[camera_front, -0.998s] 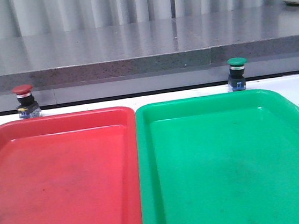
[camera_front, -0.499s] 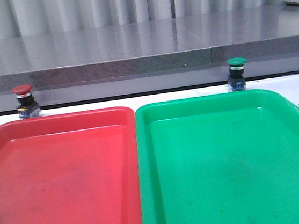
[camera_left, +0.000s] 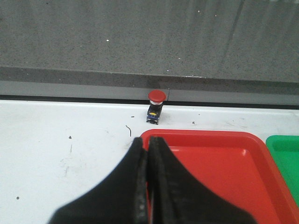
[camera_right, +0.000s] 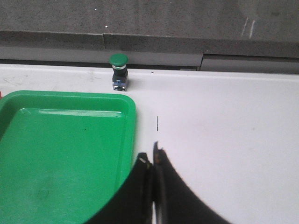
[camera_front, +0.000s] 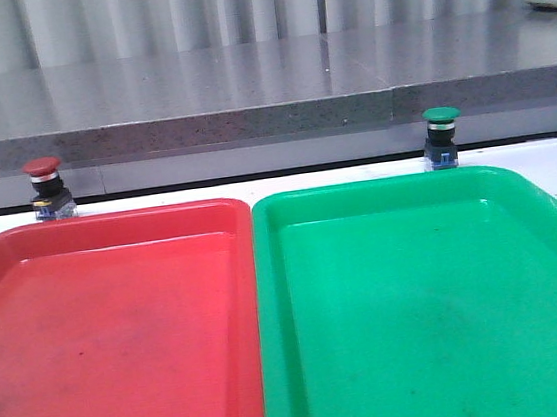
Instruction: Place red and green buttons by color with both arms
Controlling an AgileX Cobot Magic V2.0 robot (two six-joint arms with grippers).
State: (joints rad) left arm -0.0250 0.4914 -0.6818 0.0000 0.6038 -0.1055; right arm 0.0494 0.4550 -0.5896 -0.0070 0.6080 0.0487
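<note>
The red button (camera_front: 45,189) stands upright on the white table just behind the red tray (camera_front: 110,228); the left wrist view shows the red button (camera_left: 156,106) beyond the tray's far corner. The green button (camera_front: 442,136) stands upright behind the green tray (camera_front: 397,190), and the right wrist view shows the green button (camera_right: 118,71) past that tray's far edge. My left gripper (camera_left: 147,142) is shut and empty, hanging over the red tray's (camera_left: 210,137) near-left rim. My right gripper (camera_right: 152,156) is shut and empty beside the green tray's (camera_right: 70,95) right rim. Neither arm shows in the front view.
A grey stone ledge (camera_front: 265,89) runs along the back of the table just behind both buttons. The two trays lie side by side, touching in the middle. White tabletop (camera_right: 224,121) lies to the right of the green tray and to the left of the red tray (camera_left: 60,140).
</note>
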